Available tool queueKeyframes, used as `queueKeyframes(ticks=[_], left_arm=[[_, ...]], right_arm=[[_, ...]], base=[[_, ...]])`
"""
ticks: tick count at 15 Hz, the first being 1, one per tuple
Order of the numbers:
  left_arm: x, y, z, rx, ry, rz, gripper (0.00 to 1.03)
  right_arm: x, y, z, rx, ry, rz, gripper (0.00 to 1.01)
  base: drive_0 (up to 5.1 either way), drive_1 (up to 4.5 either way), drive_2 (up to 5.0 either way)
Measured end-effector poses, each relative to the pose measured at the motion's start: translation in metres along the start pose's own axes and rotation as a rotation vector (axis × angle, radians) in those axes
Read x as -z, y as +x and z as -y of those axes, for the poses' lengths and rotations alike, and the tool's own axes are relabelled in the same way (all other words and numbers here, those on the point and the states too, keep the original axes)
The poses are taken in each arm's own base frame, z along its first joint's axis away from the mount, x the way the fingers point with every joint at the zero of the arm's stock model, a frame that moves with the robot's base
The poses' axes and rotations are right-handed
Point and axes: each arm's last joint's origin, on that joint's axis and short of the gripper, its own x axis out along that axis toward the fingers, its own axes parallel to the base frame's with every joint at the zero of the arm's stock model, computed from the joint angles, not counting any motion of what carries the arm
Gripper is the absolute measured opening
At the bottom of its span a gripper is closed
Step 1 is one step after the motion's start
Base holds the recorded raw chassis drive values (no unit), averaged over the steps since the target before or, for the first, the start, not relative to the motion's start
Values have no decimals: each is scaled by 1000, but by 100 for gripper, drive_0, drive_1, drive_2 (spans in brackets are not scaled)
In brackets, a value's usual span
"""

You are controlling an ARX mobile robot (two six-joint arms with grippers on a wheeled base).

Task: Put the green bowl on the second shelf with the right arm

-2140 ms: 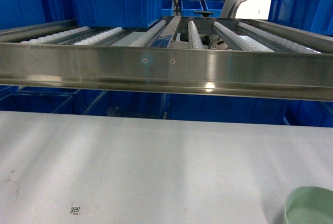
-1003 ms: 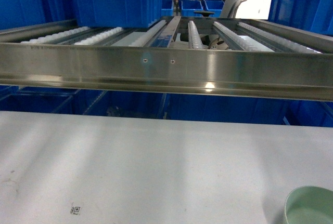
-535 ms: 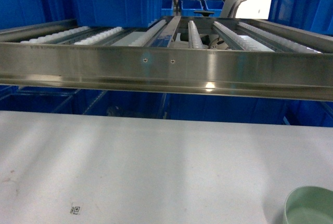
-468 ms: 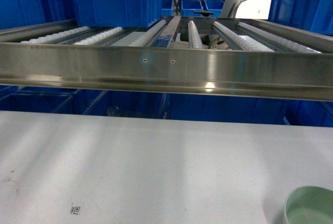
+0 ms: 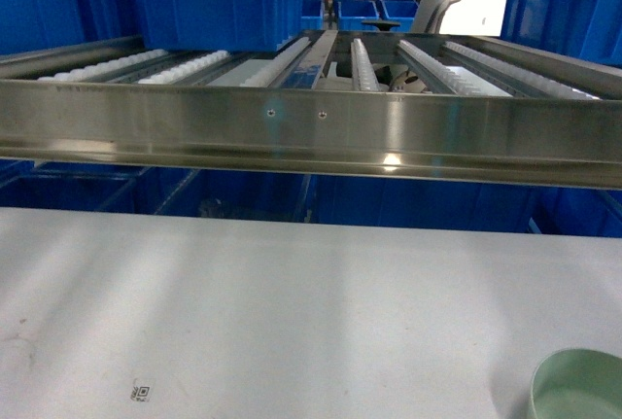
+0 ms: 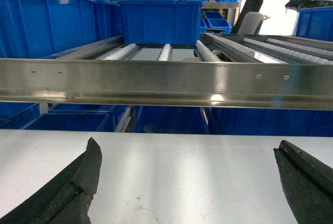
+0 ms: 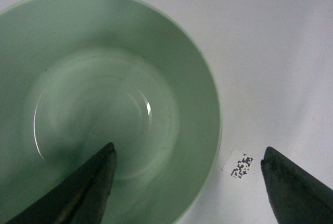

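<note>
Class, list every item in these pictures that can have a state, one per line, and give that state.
green bowl: upright, empty, on the white table, not gripped
right gripper: open, one finger over the bowl's inside, the other outside its rim
left gripper: open, holding nothing
second shelf: no green bowl on it
blue bin: sitting on the shelf rollers, contents not visible

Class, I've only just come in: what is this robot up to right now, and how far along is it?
The right hand is open and poised over the green bowl, one finger inside it, the other outside its rim. Nothing is gripped yet. The bowl sits empty on the white table, near its right front corner. The second shelf, with its roller tracks, is above and behind. The left hand is open and holds nothing.
</note>
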Motion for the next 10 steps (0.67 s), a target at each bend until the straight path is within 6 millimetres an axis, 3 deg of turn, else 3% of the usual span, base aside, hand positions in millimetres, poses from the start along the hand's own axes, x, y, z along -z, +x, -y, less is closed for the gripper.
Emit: queueKeyframes(ticks=[2, 4, 7, 8, 10], left_arm=[[0, 0, 0, 0, 0, 0, 98], [0, 0, 0, 0, 0, 0, 98], [0, 0, 0, 0, 0, 0, 98], [0, 0, 0, 0, 0, 0, 98], [0, 0, 0, 0, 0, 0, 98]], right_arm=[[1, 2, -1, 0, 5, -2, 60], [1, 3, -2, 5, 3, 2, 44], [5, 3, -6, 1, 5, -7, 9], [5, 3, -8, -11, 8, 7, 2], [6, 2, -8, -5, 11, 14, 2]], base=[[0, 0, 0], [0, 0, 0], [0, 0, 0], [0, 0, 0], [0, 0, 0]])
